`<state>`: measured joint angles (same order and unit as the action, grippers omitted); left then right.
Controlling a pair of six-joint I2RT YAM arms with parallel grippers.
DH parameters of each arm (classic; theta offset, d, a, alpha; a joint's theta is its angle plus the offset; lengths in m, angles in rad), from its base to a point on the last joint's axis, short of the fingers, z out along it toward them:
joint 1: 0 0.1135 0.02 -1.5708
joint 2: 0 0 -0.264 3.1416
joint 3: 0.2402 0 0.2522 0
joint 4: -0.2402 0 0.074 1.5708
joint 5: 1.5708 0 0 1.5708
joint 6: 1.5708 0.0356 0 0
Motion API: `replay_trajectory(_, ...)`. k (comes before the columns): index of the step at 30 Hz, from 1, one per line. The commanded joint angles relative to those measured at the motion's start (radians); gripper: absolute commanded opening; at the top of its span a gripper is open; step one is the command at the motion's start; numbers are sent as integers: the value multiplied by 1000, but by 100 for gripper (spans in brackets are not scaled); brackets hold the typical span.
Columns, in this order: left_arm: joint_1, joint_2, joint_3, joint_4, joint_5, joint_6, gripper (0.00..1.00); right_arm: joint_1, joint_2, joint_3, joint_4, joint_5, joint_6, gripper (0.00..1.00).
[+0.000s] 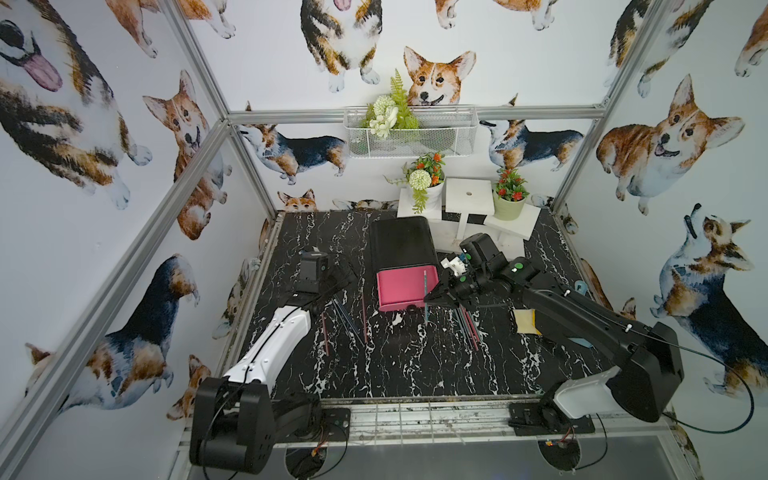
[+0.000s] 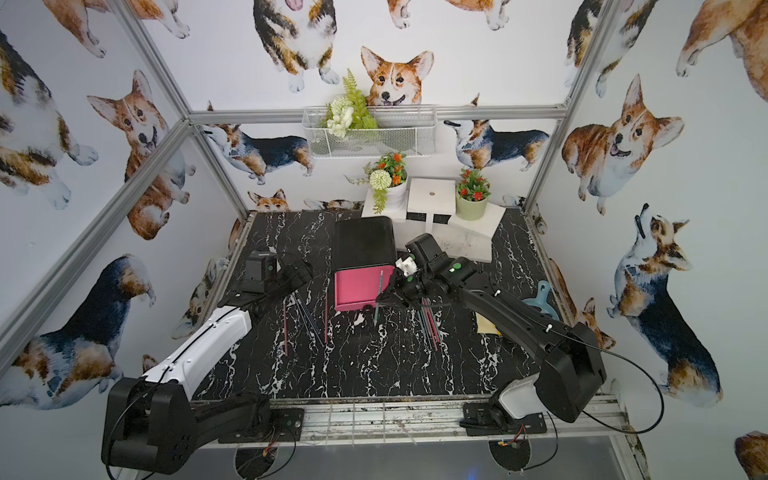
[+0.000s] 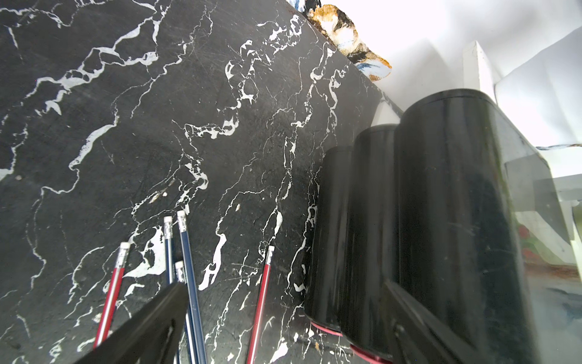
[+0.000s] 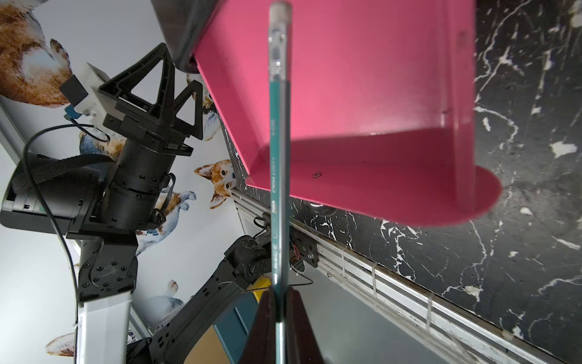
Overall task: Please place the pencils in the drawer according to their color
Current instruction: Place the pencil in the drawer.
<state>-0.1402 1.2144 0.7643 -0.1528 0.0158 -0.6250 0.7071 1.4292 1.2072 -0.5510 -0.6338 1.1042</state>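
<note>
A pink drawer [image 1: 399, 286] stands pulled out of a black cabinet [image 1: 401, 243] at mid-table. My right gripper [image 1: 430, 298] is shut on a green pencil [image 4: 278, 141], gripped near its middle. The pencil's eraser end reaches over the drawer's right part [image 4: 362, 78]. My left gripper [image 3: 285, 285] hangs open just left of the cabinet, low over the table. A red pencil [image 3: 261, 312] lies between its fingers, untouched. Further left lie dark blue pencils [image 3: 189, 268] and another red pencil [image 3: 113, 293]. Several more pencils [image 1: 469, 328] lie under my right arm.
A yellow sponge [image 1: 525, 322] lies partly under the right arm, and a blue scoop [image 2: 540, 297] reaches out right of it. White stands with potted plants [image 1: 465, 199] fill the back. A wire basket [image 1: 409, 133] hangs on the back wall.
</note>
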Motion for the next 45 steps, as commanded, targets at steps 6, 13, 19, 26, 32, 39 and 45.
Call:
replay_trajectory(6,2,-5,9,30,16,16,100,2,44,4,96,18,84,0)
replay_trajectory(13,1,-6,4,35,23,18,100,2,71,28,89,76,78,0)
replay_trajectory(19,2,-9,3,36,27,20,100,2,113,63,88,117,68,0)
replay_trajectory(26,2,-13,3,38,27,25,100,2,140,71,124,169,93,0)
replay_trajectory(32,2,-10,-2,47,36,21,100,7,151,69,173,211,126,0)
replay_trajectory(39,2,-9,0,50,39,24,100,11,181,99,189,235,126,0)
replay_trajectory(45,1,-9,1,50,41,26,100,19,216,146,164,235,91,0)
